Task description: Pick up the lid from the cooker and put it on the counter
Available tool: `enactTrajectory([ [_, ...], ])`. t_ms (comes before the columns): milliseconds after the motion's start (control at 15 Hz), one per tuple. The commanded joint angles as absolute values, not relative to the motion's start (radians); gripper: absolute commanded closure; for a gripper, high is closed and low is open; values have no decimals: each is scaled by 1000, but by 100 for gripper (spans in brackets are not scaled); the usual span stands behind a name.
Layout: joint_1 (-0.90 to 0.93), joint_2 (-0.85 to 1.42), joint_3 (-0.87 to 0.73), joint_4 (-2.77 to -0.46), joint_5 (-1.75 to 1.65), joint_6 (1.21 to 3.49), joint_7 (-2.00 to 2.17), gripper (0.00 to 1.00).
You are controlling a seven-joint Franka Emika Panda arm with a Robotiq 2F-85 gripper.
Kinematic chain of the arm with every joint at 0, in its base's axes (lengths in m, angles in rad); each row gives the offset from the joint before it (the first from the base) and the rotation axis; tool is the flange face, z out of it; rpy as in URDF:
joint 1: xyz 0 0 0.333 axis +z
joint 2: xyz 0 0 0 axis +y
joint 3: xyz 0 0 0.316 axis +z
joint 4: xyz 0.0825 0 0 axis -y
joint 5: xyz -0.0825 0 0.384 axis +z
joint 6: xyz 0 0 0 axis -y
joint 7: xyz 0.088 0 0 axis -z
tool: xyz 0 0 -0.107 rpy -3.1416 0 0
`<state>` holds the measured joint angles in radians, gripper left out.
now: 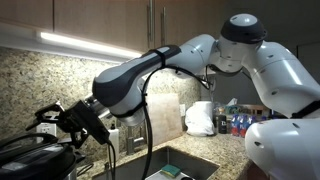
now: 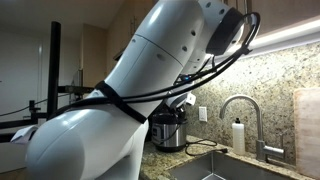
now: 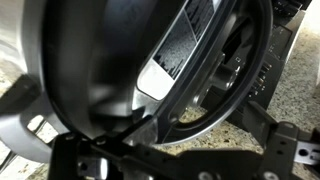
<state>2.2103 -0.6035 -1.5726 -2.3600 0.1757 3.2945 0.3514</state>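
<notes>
Lid (image 1: 25, 152) close by the gripper (image 1: 58, 120); white label (image 3: 160, 74), lettering blurred.

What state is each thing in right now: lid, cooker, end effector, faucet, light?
lid: seated on the cooker, not lifted.
cooker: covered, upright on the counter.
end effector: open, jaws spread close over the lid, holding nothing.
faucet: off, no water visible.
under-cabinet light: on.
</notes>
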Motion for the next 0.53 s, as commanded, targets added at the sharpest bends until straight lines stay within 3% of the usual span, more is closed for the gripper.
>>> enactTrajectory([
  [0,2276,-614,-1605,-2310,190,3299,247,0],
  [467,2222,-600,-1485,-2337,199,3258,220,0],
])
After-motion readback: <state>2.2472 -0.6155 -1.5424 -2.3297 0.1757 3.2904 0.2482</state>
